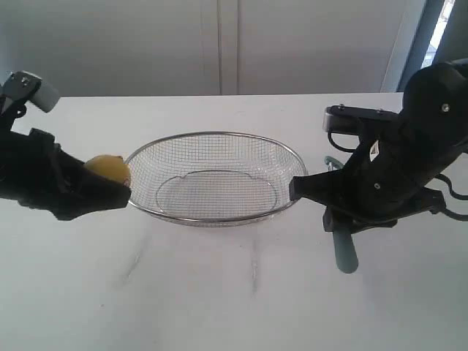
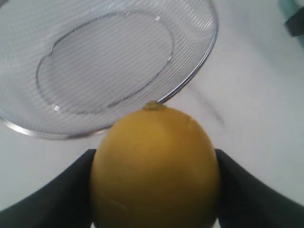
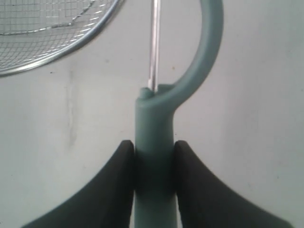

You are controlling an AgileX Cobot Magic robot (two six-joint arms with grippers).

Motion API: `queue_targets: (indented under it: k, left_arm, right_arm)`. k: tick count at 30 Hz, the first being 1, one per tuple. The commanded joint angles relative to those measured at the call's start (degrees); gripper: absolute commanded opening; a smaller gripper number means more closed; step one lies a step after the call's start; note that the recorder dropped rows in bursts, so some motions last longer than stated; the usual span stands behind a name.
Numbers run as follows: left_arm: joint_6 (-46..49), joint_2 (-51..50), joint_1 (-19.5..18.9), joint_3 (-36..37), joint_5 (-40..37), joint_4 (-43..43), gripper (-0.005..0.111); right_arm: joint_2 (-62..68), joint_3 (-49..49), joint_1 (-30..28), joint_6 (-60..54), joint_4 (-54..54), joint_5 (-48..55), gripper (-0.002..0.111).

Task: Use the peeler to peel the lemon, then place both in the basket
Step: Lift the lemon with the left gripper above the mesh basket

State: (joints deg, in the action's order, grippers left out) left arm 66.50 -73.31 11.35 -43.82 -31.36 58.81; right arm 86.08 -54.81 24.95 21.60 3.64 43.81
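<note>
Your left claw (image 2: 154,194) grips the lemon (image 2: 154,152) beside the basket's (image 1: 216,134) nine o'clock rim. Your right claw (image 3: 154,164) clamps the peeler (image 3: 154,118) at three o'clock, with open surface (image 1: 234,300) at six.

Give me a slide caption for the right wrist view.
Right gripper grasps the teal peeler by its handle, beside the wire basket.

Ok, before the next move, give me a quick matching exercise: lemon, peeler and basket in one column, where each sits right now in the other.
Things:
1. lemon
2. peeler
3. basket

States:
A. standing empty on the table
B. clamped in the right gripper
C. clamped in the left gripper

Pairs: 1-C, 2-B, 3-A.
</note>
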Motion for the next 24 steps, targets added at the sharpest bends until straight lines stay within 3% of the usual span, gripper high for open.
queue_targets:
  k: [1,8,18,24]
  left_arm:
    - [15.45,0.69,0.26,-0.24,-3.50,15.51,0.000]
    - [28.30,0.69,0.26,-0.24,-7.13,26.24,0.000]
    - [26.69,-3.21,0.26,-2.73,-12.44,25.45,0.000]
    - [27.33,-8.22,4.12,-8.83,-12.62,23.94,0.000]
  right_arm:
    - [-0.62,0.07,-0.51,-5.52,2.65,-1.28,0.000]
    - [-0.62,0.07,-0.51,-15.56,9.89,-1.07,0.000]
    - [-0.97,0.07,-0.51,-18.79,12.23,-0.23,0.000]
    - [-0.97,0.07,-2.44,-23.84,17.54,1.09,0.000]
